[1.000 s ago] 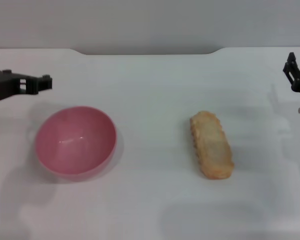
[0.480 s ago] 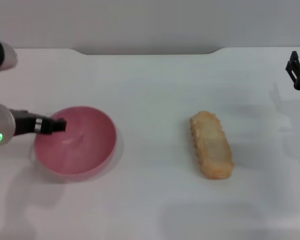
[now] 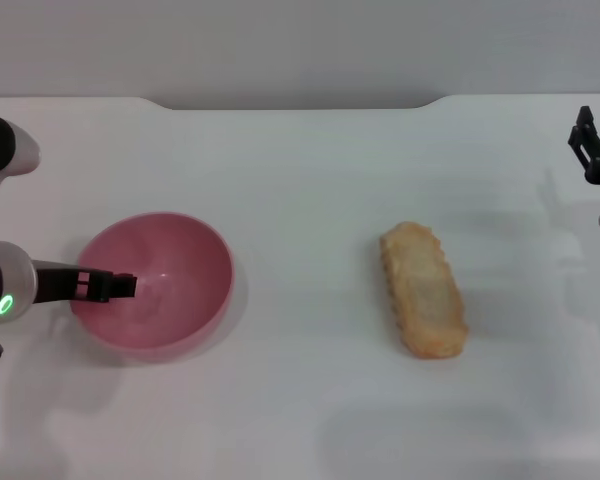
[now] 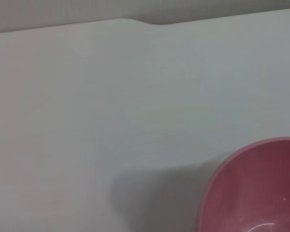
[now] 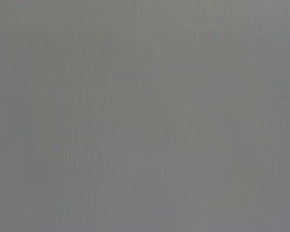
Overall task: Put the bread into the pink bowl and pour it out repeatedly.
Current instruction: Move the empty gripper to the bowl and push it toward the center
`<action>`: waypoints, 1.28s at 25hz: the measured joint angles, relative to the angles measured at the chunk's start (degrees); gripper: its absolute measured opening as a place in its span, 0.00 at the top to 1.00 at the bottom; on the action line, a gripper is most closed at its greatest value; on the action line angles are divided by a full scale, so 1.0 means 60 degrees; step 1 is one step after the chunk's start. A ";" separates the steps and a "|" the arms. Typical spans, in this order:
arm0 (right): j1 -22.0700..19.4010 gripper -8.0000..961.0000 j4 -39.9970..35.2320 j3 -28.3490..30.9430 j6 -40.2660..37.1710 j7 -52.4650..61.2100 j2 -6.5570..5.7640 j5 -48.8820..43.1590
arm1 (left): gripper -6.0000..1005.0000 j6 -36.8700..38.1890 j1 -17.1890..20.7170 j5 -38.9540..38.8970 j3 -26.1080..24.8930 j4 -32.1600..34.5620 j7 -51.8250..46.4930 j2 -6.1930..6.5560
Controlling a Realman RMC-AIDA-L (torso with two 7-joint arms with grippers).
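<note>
White-grey left arm (image 3: pixel 2 160) with green light (image 3: pixel 4 303), black fingers (image 3: pixel 105 285); black right gripper (image 3: pixel 592 150).

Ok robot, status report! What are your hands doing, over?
Left hand at pink bowl rim. Right hand parked far right. Bread on table, bowl empty. Nothing between them.

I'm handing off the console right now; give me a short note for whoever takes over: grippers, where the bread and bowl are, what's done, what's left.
Left gripper: over the near-left rim of the pink bowl, reaching in from the left; whether it grips the rim cannot be told.
Right gripper: parked at the far right edge of the table, holding nothing visible.
Bread: lying flat on the table, right of the bowl and apart from it.
Done: nothing in the bowl; it sits upright and empty.
Left: get the bread into the bowl, pour it out, repeat.
</note>
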 joint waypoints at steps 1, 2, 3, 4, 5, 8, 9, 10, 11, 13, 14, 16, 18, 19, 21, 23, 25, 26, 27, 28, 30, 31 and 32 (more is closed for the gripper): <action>0.0004 0.15 0.0000 -0.0009 0.0002 0.0000 0.0000 0.0000 | 0.22 0.0019 -0.0004 -0.0024 0.0001 -0.0010 0.0006 0.0001; 0.0006 0.15 0.0000 -0.0015 0.0003 0.0000 0.0000 0.0000 | 0.22 0.0041 -0.0011 -0.0059 0.0005 -0.0013 0.0009 0.0001; 0.0010 0.15 0.0000 -0.0023 0.0005 0.0000 0.0000 0.0000 | 0.22 0.0076 -0.0018 -0.0094 0.0014 -0.0015 0.0010 0.0002; 0.0014 0.15 0.0000 -0.0031 0.0005 0.0000 0.0000 0.0000 | 0.23 0.0195 -0.0039 -0.0164 0.0028 -0.0029 0.0013 -0.0002; 0.0014 0.15 -0.0001 -0.0033 0.0005 0.0000 0.0000 0.0000 | 0.23 0.0222 -0.0042 -0.0172 0.0029 -0.0038 0.0016 -0.0002; 0.0012 0.15 -0.0005 -0.0037 0.0006 0.0000 0.0000 0.0000 | 0.23 0.0515 -0.0058 -0.0245 0.0032 -0.0166 0.0056 0.0003; 0.0011 0.15 -0.0005 -0.0036 0.0006 0.0000 0.0001 0.0000 | 0.23 0.0581 -0.0079 -0.0259 0.0031 -0.0225 0.0073 0.0006; 0.0007 0.15 -0.0005 -0.0034 0.0007 0.0000 0.0002 0.0000 | 0.23 0.0633 -0.0109 -0.0281 0.0028 -0.0291 0.0089 0.0008; 0.0003 0.15 -0.0008 -0.0026 0.0007 0.0000 0.0007 0.0000 | 0.23 0.0651 -0.0153 -0.0303 0.0017 -0.0393 0.0099 0.0009; -0.0008 0.15 -0.0021 -0.0014 0.0007 -0.0002 0.0011 -0.0001 | 0.24 0.0659 -0.0325 -0.0388 -0.0015 -0.0738 0.0099 0.0014; -0.0023 0.15 -0.0032 0.0002 0.0006 -0.0004 0.0012 -0.0023 | 0.24 0.0658 -0.0399 -0.0426 -0.0033 -0.0896 0.0084 0.0015; -0.0050 0.15 -0.0058 0.0027 0.0006 -0.0006 0.0020 -0.0109 | 0.24 0.0619 -0.0566 -0.0511 -0.0088 -0.1219 0.0045 0.0012; -0.0073 0.15 -0.0089 0.0038 0.0006 -0.0007 0.0028 -0.0196 | 0.24 0.0504 -0.0653 -0.0531 -0.0126 -0.1337 0.0026 0.0013; -0.0079 0.15 -0.0100 0.0038 0.0007 -0.0008 0.0030 -0.0214 | 0.24 0.0400 -0.0699 -0.0537 -0.0142 -0.1373 0.0026 0.0013; -0.0084 0.15 -0.0112 0.0038 0.0007 -0.0009 0.0030 -0.0224 | 0.24 0.0311 -0.0719 -0.0555 -0.0153 -0.1379 0.0023 0.0013; -0.0085 0.15 -0.0129 0.0024 0.0006 -0.0011 0.0030 -0.0225 | 0.46 0.0284 -0.0722 -0.0607 -0.0162 -0.1360 0.0018 0.0014; -0.0086 0.15 -0.0159 0.0000 0.0005 -0.0012 0.0032 -0.0227 | 0.54 0.0274 -0.0724 -0.0613 -0.0162 -0.1348 0.0021 0.0015; -0.0087 0.15 -0.0170 -0.0007 0.0006 -0.0013 0.0035 -0.0228 | 0.58 0.0269 -0.0729 -0.0614 -0.0162 -0.1348 0.0030 0.0015; -0.0087 0.15 -0.0178 -0.0012 0.0005 -0.0014 0.0039 -0.0228 | 0.62 0.0264 -0.0738 -0.0615 -0.0162 -0.1348 0.0047 0.0015; -0.0091 0.15 -0.0184 -0.0015 0.0005 -0.0014 0.0043 -0.0228 | 0.67 0.0260 -0.0752 -0.0619 -0.0162 -0.1351 0.0061 0.0015; -0.0098 0.15 -0.0210 -0.0018 0.0005 -0.0014 0.0044 -0.0229 | 0.73 0.0256 -0.0789 -0.0624 -0.0162 -0.1362 0.0087 0.0015; -0.0103 0.15 -0.0216 -0.0023 0.0005 -0.0014 0.0044 -0.0229 | 0.76 0.0254 -0.0803 -0.0627 -0.0162 -0.1369 0.0096 0.0015; -0.0103 0.15 -0.0218 -0.0027 0.0004 -0.0014 0.0044 -0.0229 | 0.80 0.0246 -0.0825 -0.0630 -0.0162 -0.1381 0.0100 0.0015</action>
